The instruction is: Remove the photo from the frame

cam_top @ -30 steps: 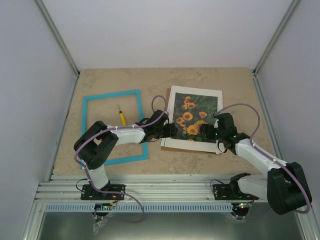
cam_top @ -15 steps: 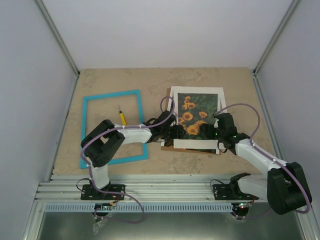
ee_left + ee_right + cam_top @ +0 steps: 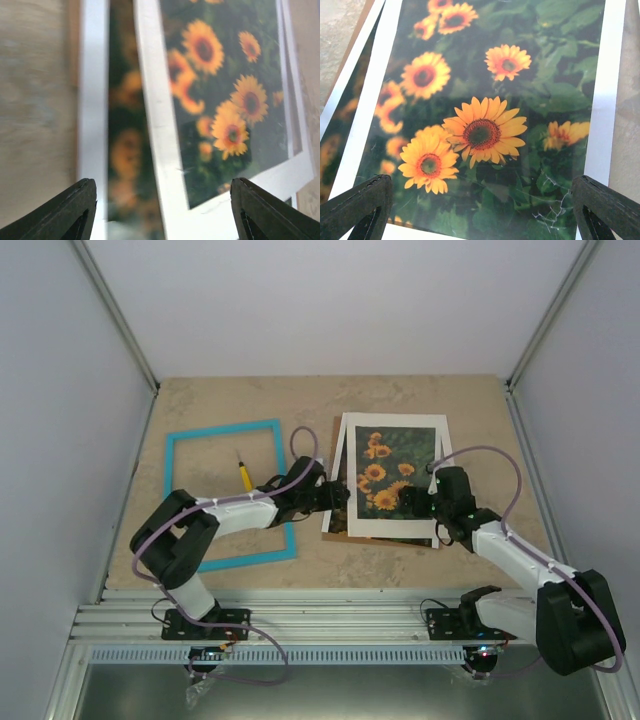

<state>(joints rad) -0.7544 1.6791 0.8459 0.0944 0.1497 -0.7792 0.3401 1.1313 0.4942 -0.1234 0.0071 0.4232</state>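
photo [image 3: 392, 465]: long axis near-far, slightly askew | yellow-orange sunflowers, dark green foliage, white border | right of frame [image 3: 222, 430], apart | left gripper [image 3: 343, 497], right gripper [image 3: 406, 502]: jaws spread, empty

**Top view.** Illumination was bright, even and diffuse, arriving from above. The arms cast only faint, soft-edged shadows on the tan table [image 3: 420, 405]. No hard glare was recorded. The strip below the arm bases was noticeably darker.

**Left wrist view.** The left half was heavily blurred, and the table surface and a strip of sunflowers there were smeared. The photo [image 3: 230, 100] on the right was somewhat sharper.

**Right wrist view.** The centre of the photo was in focus under a faint milky sheen. Its left edge was soft.

**Grippers.** The fingers [image 3: 70, 210] of the left gripper [image 3: 160, 215] and those of the right gripper [image 3: 480, 210] rendered near-black, with visible ridged texture.
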